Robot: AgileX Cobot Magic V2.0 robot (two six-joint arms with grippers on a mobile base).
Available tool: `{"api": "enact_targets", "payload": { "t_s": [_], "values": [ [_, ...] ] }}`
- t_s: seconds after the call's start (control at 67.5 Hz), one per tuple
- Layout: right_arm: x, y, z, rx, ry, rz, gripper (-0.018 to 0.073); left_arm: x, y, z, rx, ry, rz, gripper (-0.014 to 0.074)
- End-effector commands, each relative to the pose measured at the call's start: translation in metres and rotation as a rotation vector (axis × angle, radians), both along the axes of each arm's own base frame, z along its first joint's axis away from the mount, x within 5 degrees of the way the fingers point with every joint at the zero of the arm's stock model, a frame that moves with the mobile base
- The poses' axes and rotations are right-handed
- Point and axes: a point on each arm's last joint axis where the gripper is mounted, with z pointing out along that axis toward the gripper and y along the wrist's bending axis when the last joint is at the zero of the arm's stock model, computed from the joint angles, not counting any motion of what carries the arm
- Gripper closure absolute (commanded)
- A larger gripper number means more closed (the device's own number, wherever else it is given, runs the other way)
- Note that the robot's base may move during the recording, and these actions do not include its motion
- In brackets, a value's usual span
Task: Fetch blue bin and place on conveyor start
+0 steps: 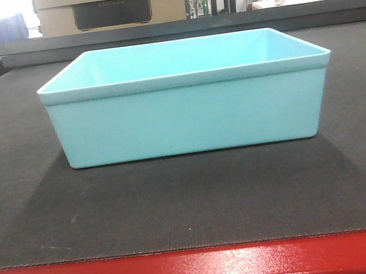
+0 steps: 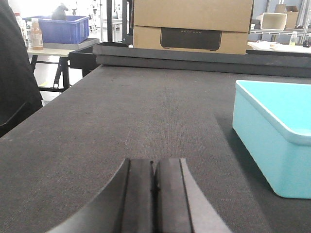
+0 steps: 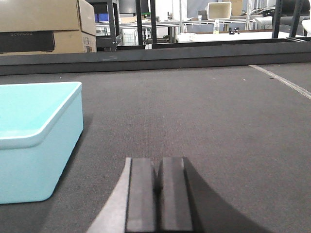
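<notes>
The light turquoise blue bin (image 1: pixel 189 103) stands upright and empty on the dark grey woven conveyor belt (image 1: pixel 178 204), just behind the glossy red edge strip (image 1: pixel 199 268). No gripper shows in the front view. In the left wrist view my left gripper (image 2: pixel 154 162) is shut and empty, low over the belt (image 2: pixel 136 116), with the bin (image 2: pixel 272 131) apart to its right. In the right wrist view my right gripper (image 3: pixel 158 162) is shut and empty over the belt (image 3: pixel 204 111), with the bin (image 3: pixel 36 141) apart to its left.
A raised dark rail (image 1: pixel 190 28) bounds the belt's far side. Behind it stand cardboard boxes (image 2: pixel 192 24). A dark royal-blue bin (image 2: pixel 58 28) sits on a table at far left. A light seam (image 3: pixel 282 81) crosses the belt at right.
</notes>
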Motion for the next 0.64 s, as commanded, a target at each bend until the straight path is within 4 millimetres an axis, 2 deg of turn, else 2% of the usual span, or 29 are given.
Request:
{"api": "enact_targets", "payload": {
  "t_s": [0.0,0.622],
  "values": [
    [-0.0004,-0.0003,0.0018,-0.008,-0.020,-0.005,0.0721,-0.0006,0.0000,0.0028,-0.005,-0.026,0.001,0.0707],
    [-0.0004,-0.0003,0.0018,-0.008,-0.020,-0.005,0.0721,-0.0006,0.0000,0.0028,-0.005,-0.026,0.001,0.0707]
  ]
}}
